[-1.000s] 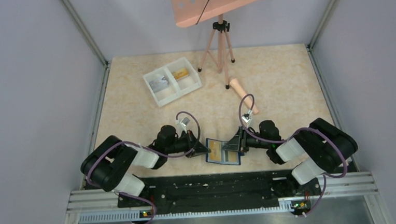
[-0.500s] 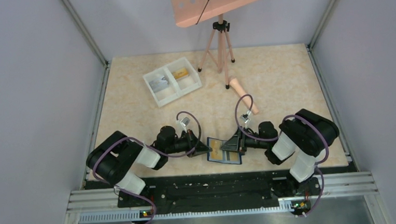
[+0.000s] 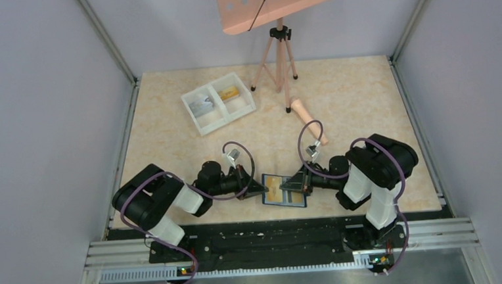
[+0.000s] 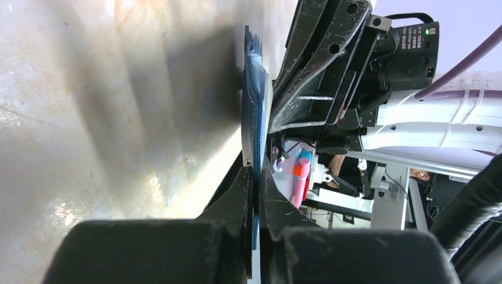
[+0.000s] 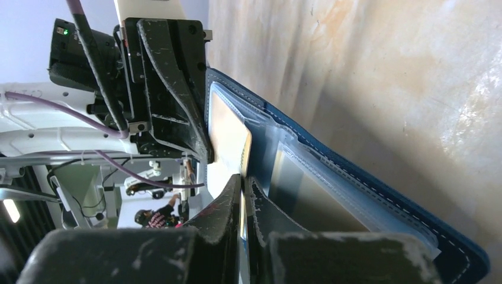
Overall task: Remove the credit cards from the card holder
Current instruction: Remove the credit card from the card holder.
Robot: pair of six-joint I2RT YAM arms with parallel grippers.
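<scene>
The blue card holder (image 3: 283, 191) lies open near the table's front edge, between my two grippers. My left gripper (image 3: 260, 187) is shut on its left edge; in the left wrist view the jaws (image 4: 256, 173) pinch the thin blue cover (image 4: 253, 106). My right gripper (image 3: 296, 183) is shut on the edge of a yellow-orange credit card (image 5: 228, 133) that sticks out of a clear slot of the card holder (image 5: 379, 183). A darker card (image 5: 308, 198) sits in the slot beside it. Two more cards, a grey one (image 3: 201, 106) and a yellow one (image 3: 230, 93), lie in a white tray.
The white two-compartment tray (image 3: 211, 121) stands at the back left. A tripod (image 3: 280, 58) carrying a pink board stands at the back, with a pink cylinder (image 3: 309, 120) lying in front of it. Grey walls close in both sides.
My right gripper has closed on the card's edge, and the right arm's elbow has swung inward to the left. The left gripper keeps its hold on the card holder.
</scene>
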